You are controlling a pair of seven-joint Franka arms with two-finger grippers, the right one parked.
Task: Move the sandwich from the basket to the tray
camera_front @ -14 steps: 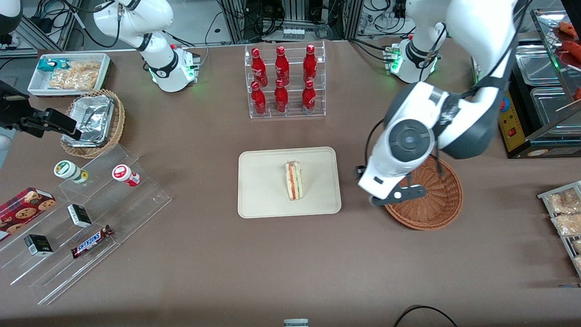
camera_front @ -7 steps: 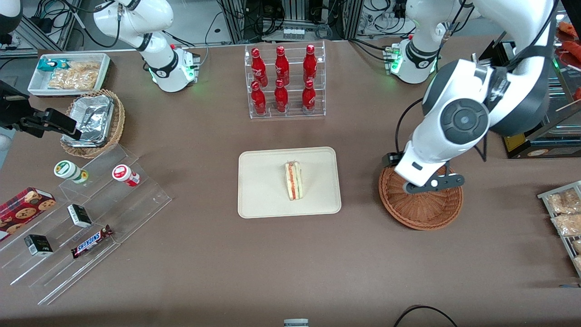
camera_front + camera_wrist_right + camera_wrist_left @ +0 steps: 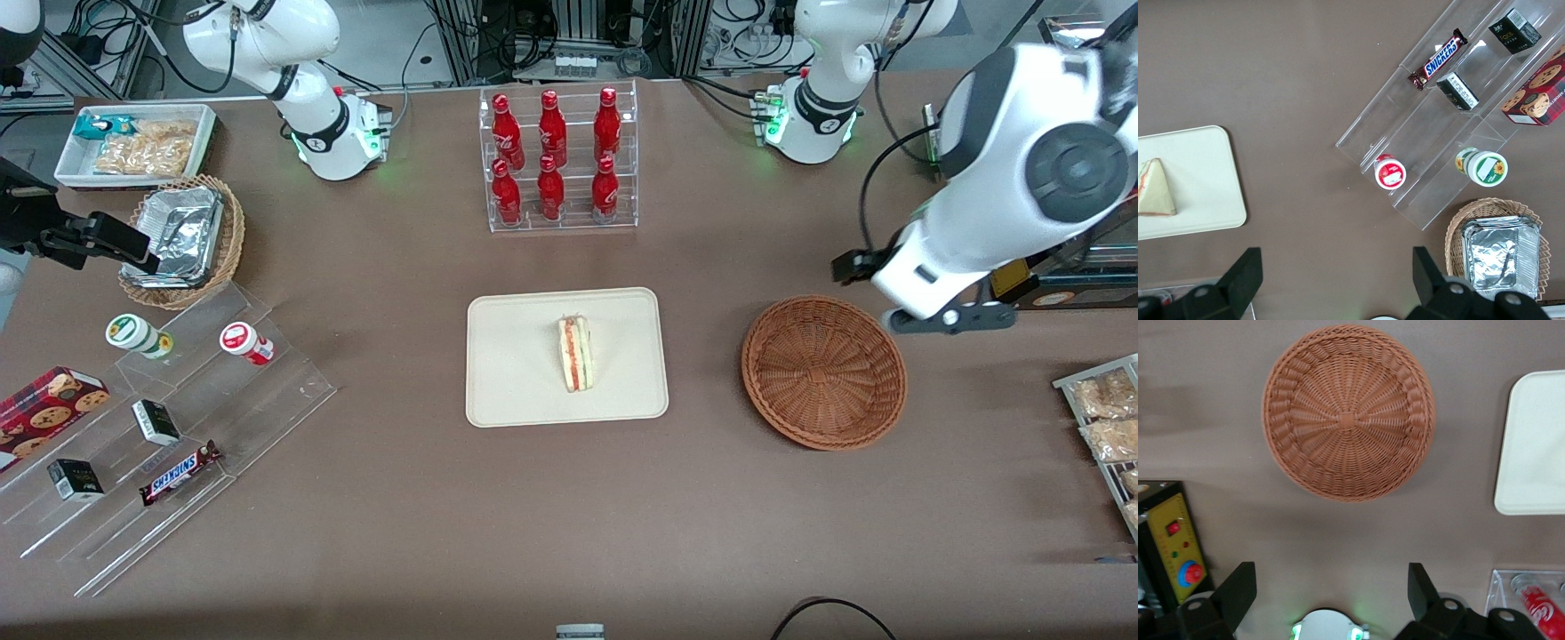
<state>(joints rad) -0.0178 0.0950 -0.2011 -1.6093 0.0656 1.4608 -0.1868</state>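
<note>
Brown tabletop, crowded at both ends, clear around the middle. Sandwich [image 3: 576, 354] lay on the tray [image 3: 498, 373], long axis running nearer-to-farther from the front camera, red and green filling edge showing. Basket [image 3: 824, 371] stood beside the tray toward the working arm's end, nothing in it. Gripper [image 3: 1331, 593] hung high above the table, just farther from the front camera than the basket and off toward the working arm's end, fingers [image 3: 1238, 592] spread wide with nothing between them. Sandwich lay well apart from the gripper, with the basket between them. Judged the placement done; any coming move would likely be a retreat, not a reach. Bottle rack [image 3: 557, 160] stood untouched, farther from the camera than the tray.
</note>
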